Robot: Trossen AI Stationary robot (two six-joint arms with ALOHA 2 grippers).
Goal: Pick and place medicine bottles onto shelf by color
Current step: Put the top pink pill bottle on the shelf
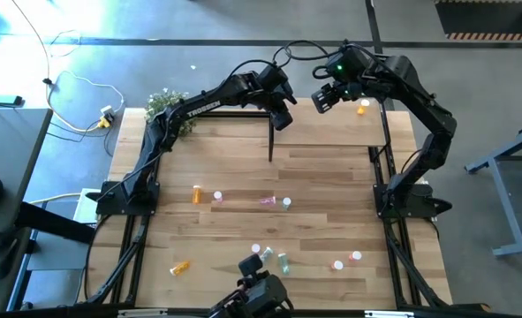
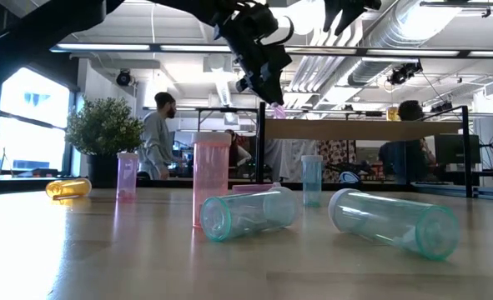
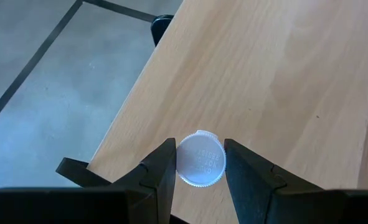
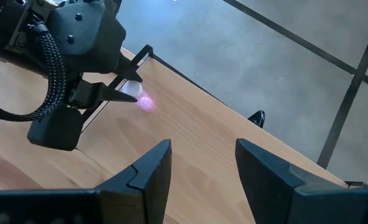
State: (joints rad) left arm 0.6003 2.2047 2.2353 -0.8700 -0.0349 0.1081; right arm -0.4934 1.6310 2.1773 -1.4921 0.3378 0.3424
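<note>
My left gripper (image 1: 284, 117) is over the left end of the light-wood shelf (image 1: 331, 131), shut on a small pink bottle with a white cap (image 3: 200, 159). The bottle also shows in the low view (image 2: 277, 109) just above the shelf board (image 2: 371, 130). My right gripper (image 1: 323, 99) is open and empty, above the shelf's far edge, right of the left gripper. An orange bottle (image 1: 363, 108) stands on the shelf's far right. Several pink, green and orange bottles (image 1: 268, 201) stand or lie on the tabletop. My left gripper pinches the pink bottle at its white-capped end (image 3: 199, 180) between its two fingers (image 3: 162, 168). The fingers slant down from above. The pink body (image 4: 146, 102) sticks out below the fingertips toward the shelf board. I cannot tell whether its foot touches the board.
A potted plant (image 1: 166, 104) stands at the table's far left corner. In the low view, two green bottles (image 2: 248, 213) lie near the camera and a pink one (image 2: 211, 177) stands behind them. People (image 2: 158, 137) show in the room beyond the table.
</note>
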